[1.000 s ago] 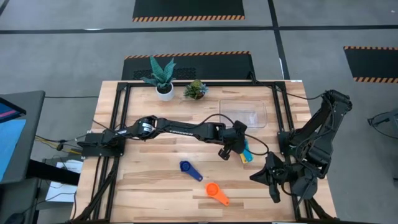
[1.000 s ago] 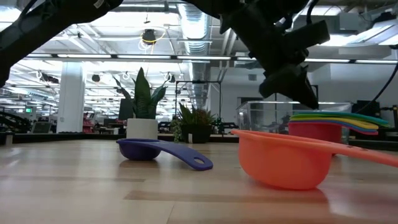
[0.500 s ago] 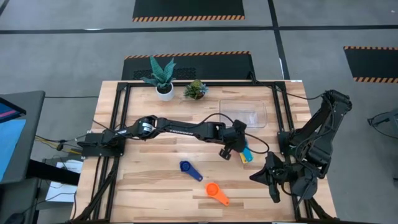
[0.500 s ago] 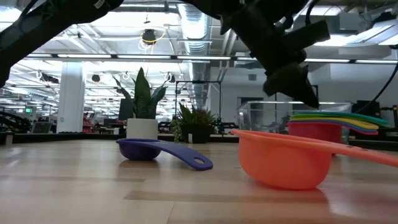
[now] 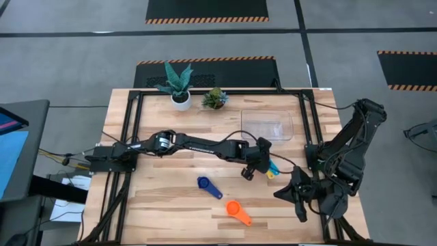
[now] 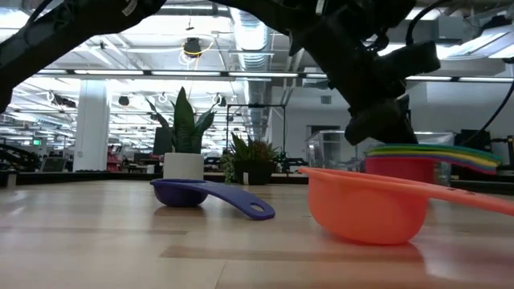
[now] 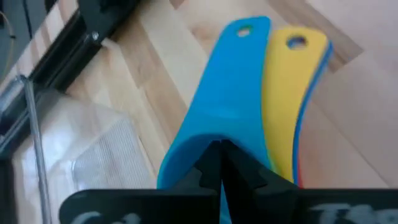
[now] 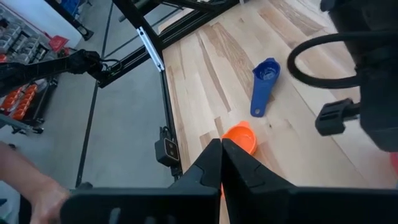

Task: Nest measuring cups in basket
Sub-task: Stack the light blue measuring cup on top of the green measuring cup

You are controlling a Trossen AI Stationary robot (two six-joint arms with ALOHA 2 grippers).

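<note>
Right of centre on the bench [image 5: 171,205], the left tool [image 5: 250,173], pressed together, sits at the stacked cups [image 5: 272,169], while the right tool [image 5: 300,215], also pressed together, waits lower right.

Grey concrete floor [image 5: 82,61] all round the light wooden table [image 5: 171,205], with black mats edged in orange-and-black hazard stripes [image 5: 207,9]. Behind it's a big open workshop, exposed silver ceiling ducts [image 6: 249,32], strip lights, white columns [image 6: 91,120]. Two potted plants at the table's back edge.
</note>
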